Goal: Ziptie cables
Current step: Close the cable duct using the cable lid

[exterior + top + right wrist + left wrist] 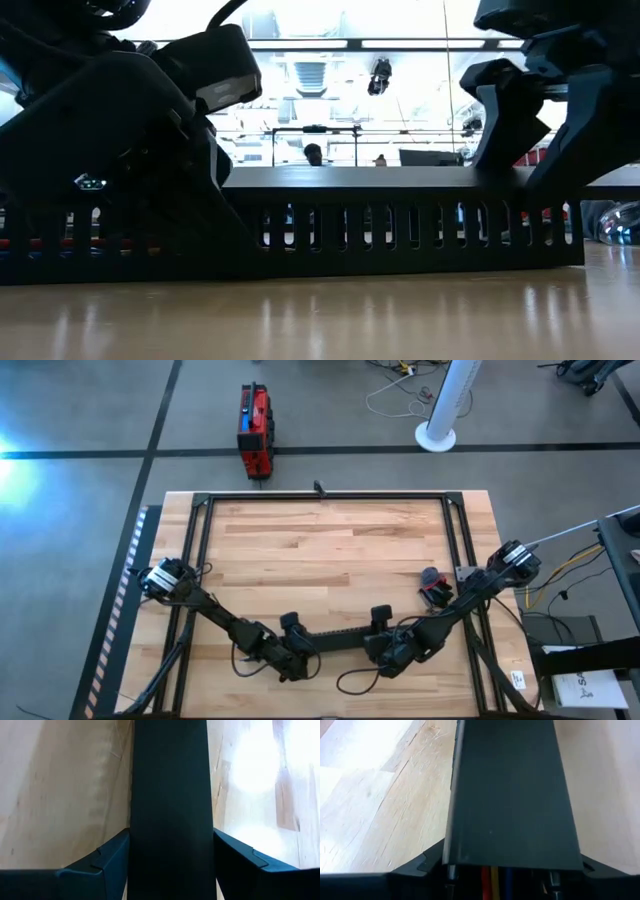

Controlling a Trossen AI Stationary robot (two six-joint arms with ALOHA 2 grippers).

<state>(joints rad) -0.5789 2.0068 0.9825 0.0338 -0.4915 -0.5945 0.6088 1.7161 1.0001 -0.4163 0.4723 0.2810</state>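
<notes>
High view: left claw (297, 650) and right claw (385, 643) each grip the black bar's (340, 632) ends.

cables (495, 879), red, yellow, blue ends, inside black slotted bar (510, 795)

Left pincer (300, 650) low at near table edge, right pincer (385, 645) facing it, both arms bent inward
</notes>
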